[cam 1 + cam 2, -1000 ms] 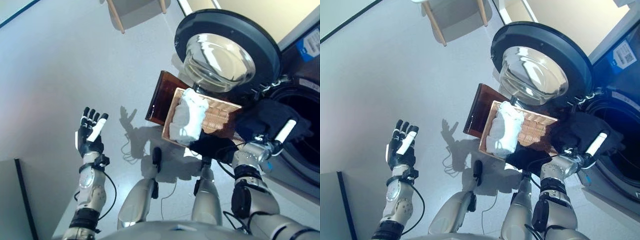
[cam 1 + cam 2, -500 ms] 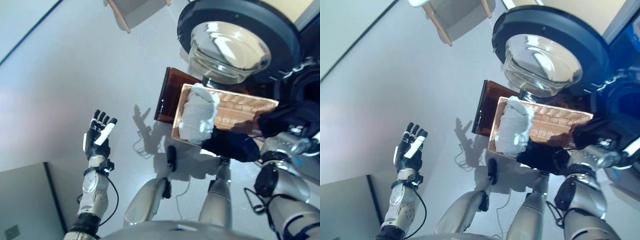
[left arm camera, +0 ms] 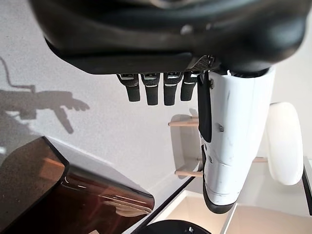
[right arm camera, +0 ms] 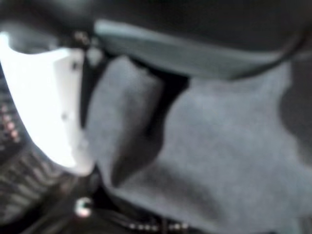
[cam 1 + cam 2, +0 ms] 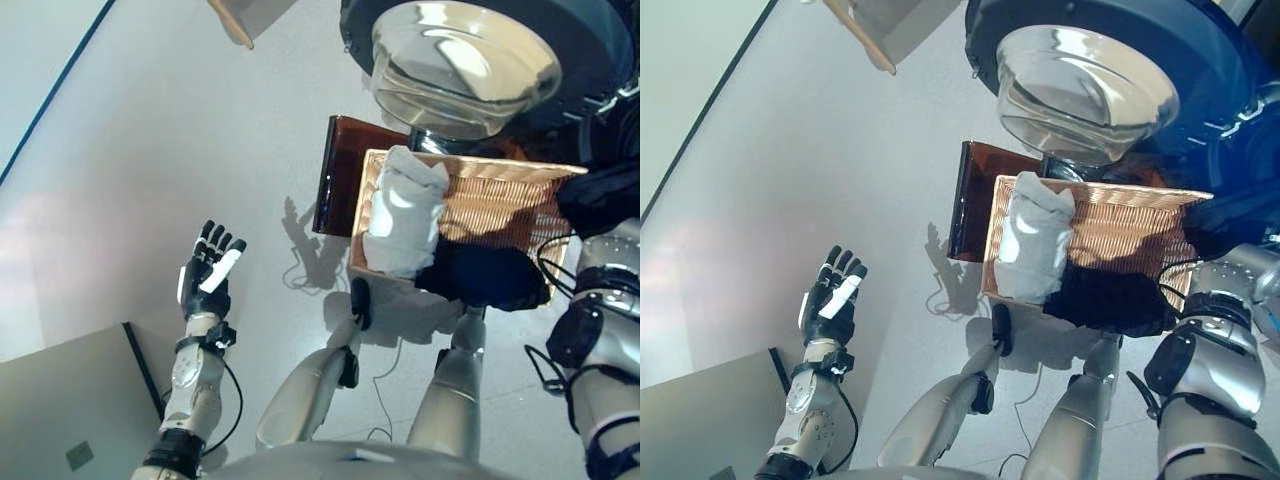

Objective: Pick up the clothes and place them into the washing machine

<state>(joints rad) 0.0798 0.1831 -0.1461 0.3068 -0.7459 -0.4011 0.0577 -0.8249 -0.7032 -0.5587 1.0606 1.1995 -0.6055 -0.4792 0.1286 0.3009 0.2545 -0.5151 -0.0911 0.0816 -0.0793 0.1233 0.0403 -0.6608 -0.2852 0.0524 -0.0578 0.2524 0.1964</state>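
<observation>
A wicker basket (image 5: 490,195) stands on the floor under the washing machine's open round door (image 5: 465,55). A white garment (image 5: 405,210) lies in the basket's left end and a dark garment (image 5: 480,275) hangs over its near rim. My right arm reaches out past the view's right edge, with another dark garment (image 5: 600,195) bunched above its wrist. In the right wrist view grey-dark cloth (image 4: 209,146) presses against my right hand (image 4: 48,107) beside the white thumb. My left hand (image 5: 205,280) is raised at the lower left, open and holding nothing.
A brown glossy panel (image 5: 335,175) lies against the basket's left side. Wooden chair legs (image 5: 230,20) show at the top. A grey cabinet top (image 5: 70,410) fills the lower left corner. Pale floor lies between it and the basket.
The camera has swung, so the whole scene has shifted. My right hand with the dark garment has gone further right, out past the view's edge. The left hand stays raised and open.
</observation>
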